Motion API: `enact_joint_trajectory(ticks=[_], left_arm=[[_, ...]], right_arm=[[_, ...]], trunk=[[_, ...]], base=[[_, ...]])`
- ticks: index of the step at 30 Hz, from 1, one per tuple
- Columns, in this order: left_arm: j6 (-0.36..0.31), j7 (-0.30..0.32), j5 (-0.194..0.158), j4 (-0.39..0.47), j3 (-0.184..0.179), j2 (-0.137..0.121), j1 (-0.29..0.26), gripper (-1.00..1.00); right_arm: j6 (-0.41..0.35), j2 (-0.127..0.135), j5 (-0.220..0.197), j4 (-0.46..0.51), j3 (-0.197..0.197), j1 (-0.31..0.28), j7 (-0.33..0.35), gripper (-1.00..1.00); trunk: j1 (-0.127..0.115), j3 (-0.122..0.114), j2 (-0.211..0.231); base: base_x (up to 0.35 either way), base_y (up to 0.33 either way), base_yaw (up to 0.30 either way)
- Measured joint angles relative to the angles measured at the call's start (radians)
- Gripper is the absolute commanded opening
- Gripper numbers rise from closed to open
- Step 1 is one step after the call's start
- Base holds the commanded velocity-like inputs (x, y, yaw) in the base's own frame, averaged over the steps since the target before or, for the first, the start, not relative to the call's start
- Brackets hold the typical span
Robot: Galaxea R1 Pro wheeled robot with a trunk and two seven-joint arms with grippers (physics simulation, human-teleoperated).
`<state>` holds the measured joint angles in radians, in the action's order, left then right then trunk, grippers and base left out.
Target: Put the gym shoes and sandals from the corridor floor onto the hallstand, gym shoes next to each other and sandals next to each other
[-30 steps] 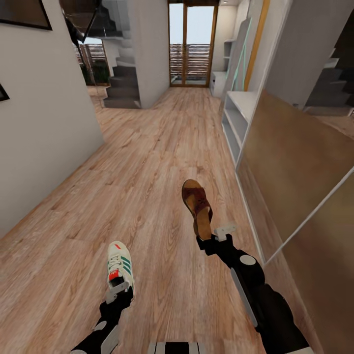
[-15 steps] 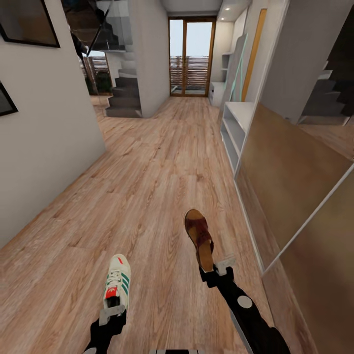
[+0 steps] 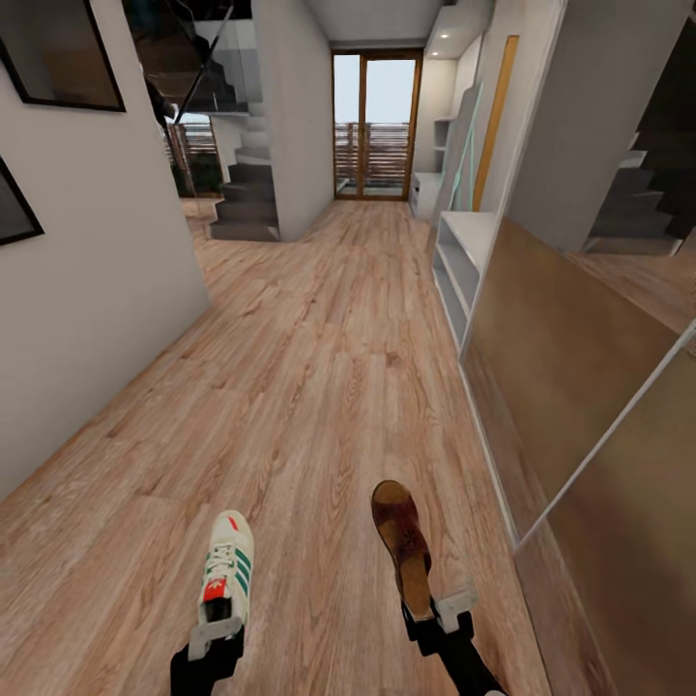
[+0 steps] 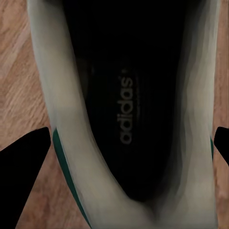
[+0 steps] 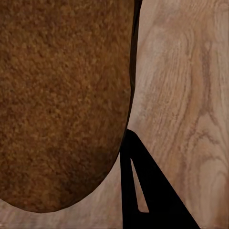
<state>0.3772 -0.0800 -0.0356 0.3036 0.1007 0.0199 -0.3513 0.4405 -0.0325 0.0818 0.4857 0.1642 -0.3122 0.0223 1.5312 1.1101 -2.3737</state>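
My left gripper (image 3: 211,640) is shut on the heel of a white gym shoe (image 3: 224,572) with green stripes, held just above the wooden corridor floor (image 3: 290,387). In the left wrist view the gym shoe's (image 4: 124,109) black lining sits between two dark fingers (image 4: 24,164). My right gripper (image 3: 437,617) is shut on the heel end of a brown sandal (image 3: 403,543), toe pointing away. The sandal (image 5: 62,95) is close up in the right wrist view beside one dark finger (image 5: 143,191). What looks like the hallstand (image 3: 462,253), a pale bench with two open shelf levels, stands ahead along the right wall.
A brown panelled wall with a white frame (image 3: 570,387) runs close on my right. A white wall (image 3: 87,290) bounds the left side. Stairs (image 3: 242,193) rise at the far left, and a glass door (image 3: 377,126) ends the corridor. Another low white unit (image 3: 423,188) stands near the door.
The head view has tilted up a little. Both grippers, still shut on the gym shoe and the sandal, have drawn back toward me and sit lower in the picture.
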Motion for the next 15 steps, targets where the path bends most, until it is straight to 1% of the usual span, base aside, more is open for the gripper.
enact_joint_trajectory(ticks=[1, 3, 7, 10, 15], left_arm=[[0.0, 0.0, 0.0, 0.008, 0.0, 0.0, 0.006, -1.0], [0.0, 0.0, -0.001, 0.076, 0.003, 0.0, 0.046, -1.0], [-0.002, 0.0, 0.0, 0.156, 0.001, 0.004, 0.093, -1.0], [-0.004, -0.001, 0.0, 0.179, 0.001, 0.006, 0.104, -1.0], [-0.004, -0.004, 0.001, 0.18, 0.001, 0.005, 0.109, -1.0]], right_arm=[[0.015, 0.0, 0.0, -0.016, 0.0, 0.0, 0.0, -1.0], [0.062, 0.001, -0.002, -0.08, -0.003, 0.0, -0.004, -1.0], [0.077, 0.002, -0.004, -0.134, -0.004, 0.0, -0.015, -1.0], [0.081, 0.004, -0.006, -0.147, -0.004, 0.0, -0.017, -1.0], [0.091, 0.012, -0.005, -0.155, -0.003, 0.0, -0.018, -1.0]], trunk=[[0.0, -0.002, 0.0], [0.0, -0.005, 0.0], [0.0, -0.007, 0.0], [0.0, -0.007, 0.0], [0.0, -0.008, 0.0]], base=[[0.007, 0.0, 0.0], [0.091, 0.026, 0.0], [0.184, 0.135, 0.0], [0.227, 0.215, 0.0], [0.235, 0.254, 0.0]])
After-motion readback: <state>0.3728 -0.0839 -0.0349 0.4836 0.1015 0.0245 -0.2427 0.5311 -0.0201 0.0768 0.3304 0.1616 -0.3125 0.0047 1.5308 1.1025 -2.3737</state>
